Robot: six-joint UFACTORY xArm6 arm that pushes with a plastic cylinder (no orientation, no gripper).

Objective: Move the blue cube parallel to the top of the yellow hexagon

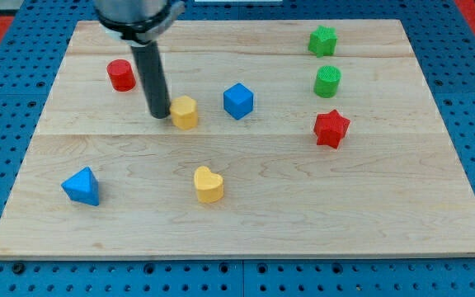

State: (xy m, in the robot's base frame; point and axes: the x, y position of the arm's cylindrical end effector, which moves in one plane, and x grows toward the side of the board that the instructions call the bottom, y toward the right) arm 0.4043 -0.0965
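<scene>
Nearest the view's bottom sit a yellow heart (pixel 209 184) and a blue triangle block (pixel 82 186) on the wooden board (pixel 246 223). Higher up, the blue cube (pixel 238 101) stands flat, one corner turned toward the view's bottom, with no long side. It is near the yellow hexagon (pixel 185 112), on its right. My tip (pixel 159 115) has no jaws; the rod stands straight up, touching the hexagon's left side. A red cylinder (pixel 121 75) sits left. A green star (pixel 322 40), green cylinder (pixel 327 81) and red star (pixel 331 128) sit right.

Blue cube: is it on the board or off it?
On. The blue cube rests on the board, right of the yellow hexagon.
</scene>
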